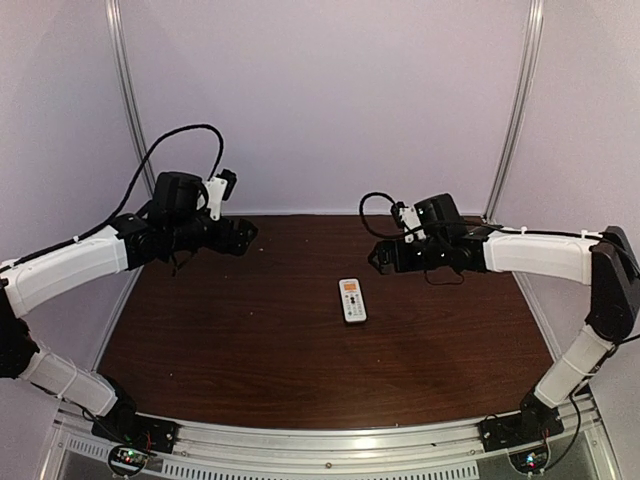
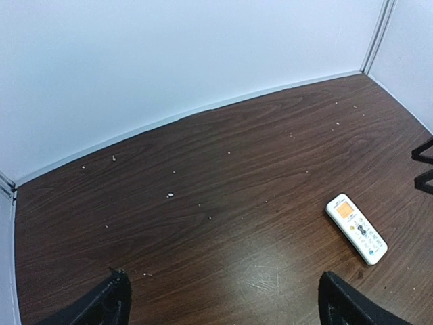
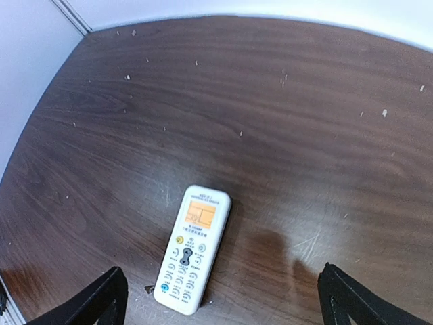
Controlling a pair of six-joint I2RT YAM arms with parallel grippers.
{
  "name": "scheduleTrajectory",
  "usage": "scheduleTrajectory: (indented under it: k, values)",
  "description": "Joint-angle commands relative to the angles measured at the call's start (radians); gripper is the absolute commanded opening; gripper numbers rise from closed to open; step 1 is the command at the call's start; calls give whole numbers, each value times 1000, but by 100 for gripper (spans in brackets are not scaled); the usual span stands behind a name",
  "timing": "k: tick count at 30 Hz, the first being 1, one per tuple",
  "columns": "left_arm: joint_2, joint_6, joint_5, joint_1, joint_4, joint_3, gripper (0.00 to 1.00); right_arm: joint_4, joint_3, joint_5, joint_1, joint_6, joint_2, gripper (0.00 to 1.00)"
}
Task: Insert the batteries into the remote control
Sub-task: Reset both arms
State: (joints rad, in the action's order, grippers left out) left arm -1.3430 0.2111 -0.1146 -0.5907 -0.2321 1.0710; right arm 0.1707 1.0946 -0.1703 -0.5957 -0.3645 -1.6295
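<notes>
The remote control lies flat on the dark wood table, white front up, orange patch toward the back wall. It also shows at the right of the left wrist view as the remote control, and low in the right wrist view as the remote control. My left gripper hangs open over the table's back left, far from the remote; in its own view the left gripper holds nothing. My right gripper hovers open just behind and right of the remote, and the right gripper is empty. The batteries are out of view.
White walls enclose the table at the back and on both sides. Small pale crumbs dot the wood. The right gripper's dark fingers show at the right edge of the left wrist view.
</notes>
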Motion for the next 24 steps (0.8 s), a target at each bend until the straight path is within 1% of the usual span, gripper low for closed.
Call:
scheduleTrajectory:
  k: [1, 3, 6, 10, 11, 20, 24]
  values:
    - [8, -44, -43, 3, -35, 58, 98, -8, -6, -10, 45, 194, 126, 100]
    - [6, -55, -48, 5, -49, 69, 98, -32, -20, 18, 45, 241, 192, 99]
    - [10, -66, -58, 6, -56, 68, 98, -20, -7, 79, 47, 322, 267, 100]
    - [14, -69, -43, 20, -56, 63, 98, 4, 11, 160, 51, 351, 344, 100]
    - [16, -68, -35, 26, -53, 61, 98, 5, 11, 165, 54, 379, 361, 100]
    - [35, -49, -18, 34, -24, 49, 98, -74, -64, 334, 59, 397, 511, 99]
    - [41, -39, -18, 34, -24, 44, 98, -61, -53, 349, 59, 392, 521, 99]
